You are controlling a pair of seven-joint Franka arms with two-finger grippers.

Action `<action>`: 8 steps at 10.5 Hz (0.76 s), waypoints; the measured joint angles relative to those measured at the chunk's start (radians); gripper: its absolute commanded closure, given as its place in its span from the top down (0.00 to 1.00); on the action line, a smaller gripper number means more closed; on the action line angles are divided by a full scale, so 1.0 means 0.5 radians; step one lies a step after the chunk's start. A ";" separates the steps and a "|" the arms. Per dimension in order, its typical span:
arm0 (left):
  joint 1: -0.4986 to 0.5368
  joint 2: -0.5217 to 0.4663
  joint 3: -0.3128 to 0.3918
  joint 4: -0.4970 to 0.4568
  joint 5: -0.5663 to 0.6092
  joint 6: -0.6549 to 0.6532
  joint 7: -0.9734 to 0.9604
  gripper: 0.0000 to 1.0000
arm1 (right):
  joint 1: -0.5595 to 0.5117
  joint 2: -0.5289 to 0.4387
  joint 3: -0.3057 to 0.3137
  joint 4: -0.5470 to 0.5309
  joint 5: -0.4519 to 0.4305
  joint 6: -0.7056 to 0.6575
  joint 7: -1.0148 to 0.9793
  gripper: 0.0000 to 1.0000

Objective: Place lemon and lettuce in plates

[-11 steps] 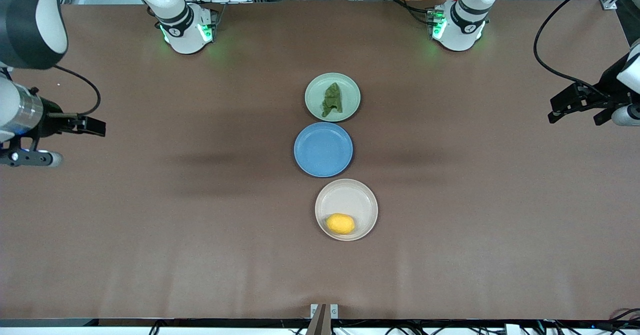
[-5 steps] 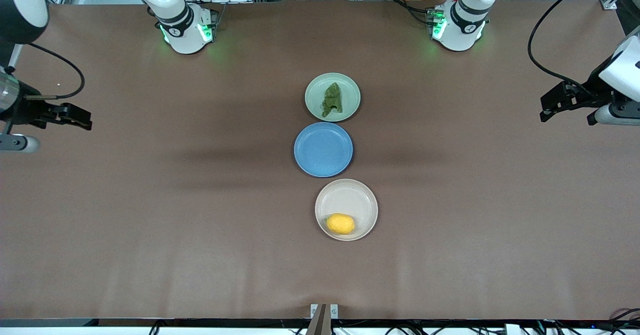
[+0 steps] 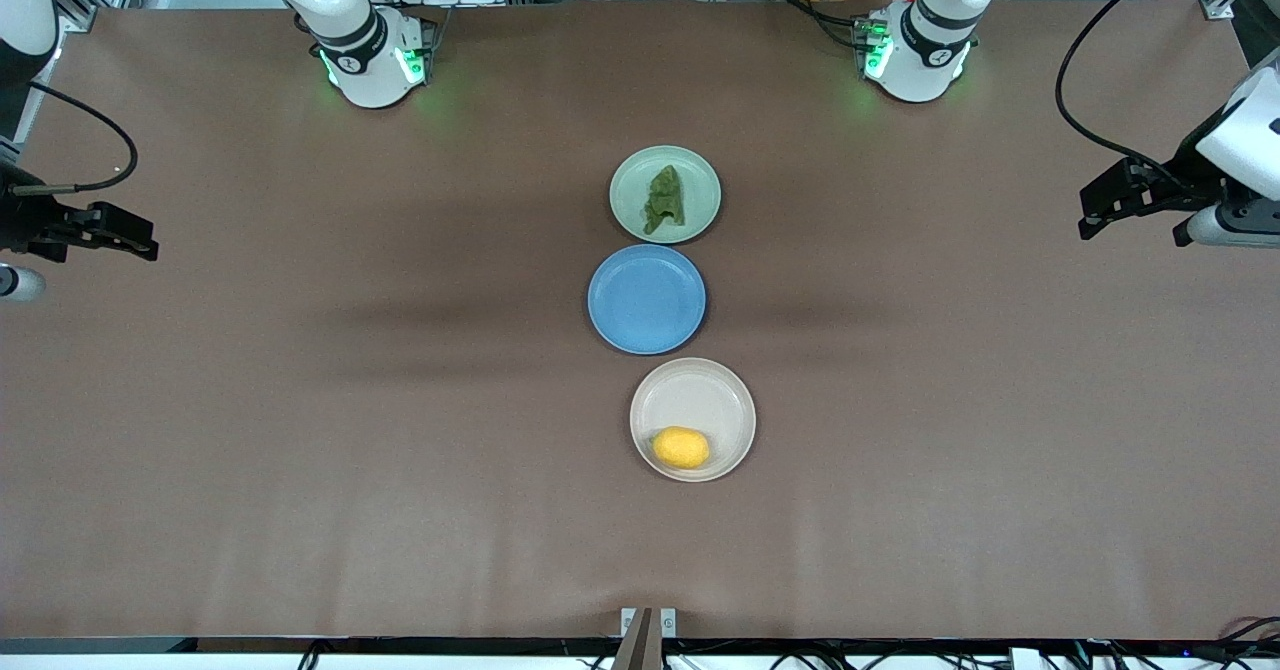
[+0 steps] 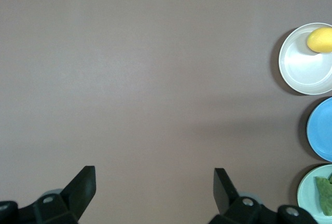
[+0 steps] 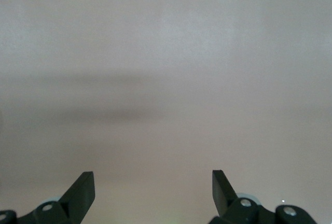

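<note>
The lettuce point(image 3: 664, 200) lies in the pale green plate point(image 3: 630, 182), the plate nearest the robots' bases. The lemon point(image 3: 681, 447) rests in the beige-white plate point(image 3: 705, 395), nearest the front camera, close to that plate's rim. My left gripper point(image 3: 1098, 208) hangs open and empty over bare table at the left arm's end, far from the plates. Its wrist view shows the lemon point(image 4: 320, 39), the beige plate point(image 4: 303, 68), the lettuce point(image 4: 324, 194) and its own gripper point(image 4: 154, 182) with nothing in it. My right gripper point(image 3: 135, 235) is open and empty at the right arm's end; in its own view the gripper point(image 5: 153, 185) is over bare table.
An empty blue plate point(image 3: 647, 299) sits between the two other plates, almost touching both; it shows too in the left wrist view as the blue plate point(image 4: 321, 130). The brown table point(image 3: 350, 430) stretches wide on both sides of the row of plates.
The right gripper has drawn back toward the right arm's end of the table. The left gripper has shifted slightly. The plates, lemon and lettuce have not moved.
</note>
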 measured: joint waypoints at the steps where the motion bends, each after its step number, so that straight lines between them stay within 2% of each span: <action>1: 0.000 0.000 0.000 0.000 0.000 -0.001 0.000 1.00 | 0.000 0.000 0.000 -0.001 0.000 -0.002 0.000 1.00; 8: 0.001 0.000 0.000 0.000 0.000 -0.010 0.000 1.00 | 0.000 0.000 0.001 -0.002 0.004 0.013 0.000 1.00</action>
